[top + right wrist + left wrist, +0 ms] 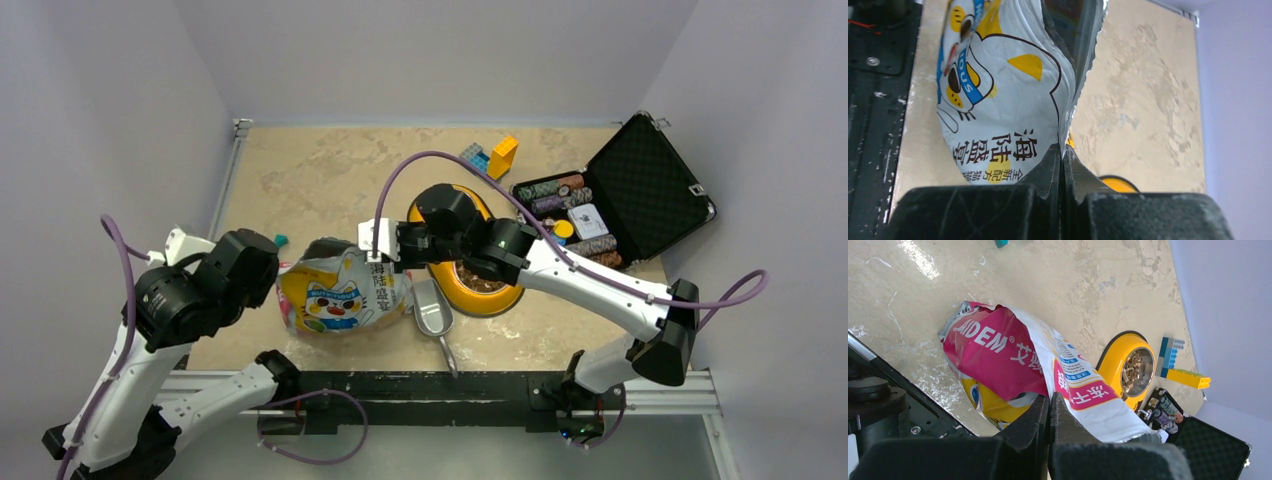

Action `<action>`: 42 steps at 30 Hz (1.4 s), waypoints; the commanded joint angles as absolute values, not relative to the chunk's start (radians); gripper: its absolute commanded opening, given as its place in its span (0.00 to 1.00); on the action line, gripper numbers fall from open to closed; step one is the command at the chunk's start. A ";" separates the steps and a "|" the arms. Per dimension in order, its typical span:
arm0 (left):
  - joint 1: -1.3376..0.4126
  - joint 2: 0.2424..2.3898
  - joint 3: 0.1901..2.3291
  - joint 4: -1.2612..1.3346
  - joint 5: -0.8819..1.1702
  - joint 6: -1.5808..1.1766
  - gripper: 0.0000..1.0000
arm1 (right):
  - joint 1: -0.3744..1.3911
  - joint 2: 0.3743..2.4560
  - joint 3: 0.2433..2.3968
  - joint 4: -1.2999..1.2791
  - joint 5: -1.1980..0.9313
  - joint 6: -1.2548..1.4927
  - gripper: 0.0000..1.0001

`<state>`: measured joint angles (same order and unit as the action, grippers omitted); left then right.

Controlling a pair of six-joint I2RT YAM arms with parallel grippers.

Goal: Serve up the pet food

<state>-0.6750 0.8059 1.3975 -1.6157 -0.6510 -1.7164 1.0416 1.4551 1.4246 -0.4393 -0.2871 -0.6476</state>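
The glossy pet food bag point(340, 292) with its cartoon cat lies on the table between my two grippers. My left gripper point(277, 285) is shut on the bag's left end; in the left wrist view its jaws point(1050, 398) pinch a fold of the bag point(998, 350). My right gripper point(385, 246) is shut on the bag's open top edge, as the right wrist view point(1062, 150) shows on the bag point(1003, 90). Brown kibble point(482, 284) lies in the yellow bowl point(500, 302), also seen in the left wrist view point(1132, 371).
A grey metal scoop point(432, 310) lies in front of the bowl. An open black case point(640, 185) with poker chips point(560, 190) stands at the right. Toy blocks point(495, 155) lie at the back. A small teal piece point(281, 240) lies near the bag.
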 commanded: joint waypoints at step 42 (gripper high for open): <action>-0.261 0.800 1.522 -1.658 0.108 -1.495 0.87 | 1.131 1.468 1.628 -0.624 -0.017 -0.184 0.00</action>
<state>-0.2676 0.8036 1.6222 -1.5909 -0.1417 -1.3514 1.1324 1.4864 1.5509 -0.6289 -0.0643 -0.1917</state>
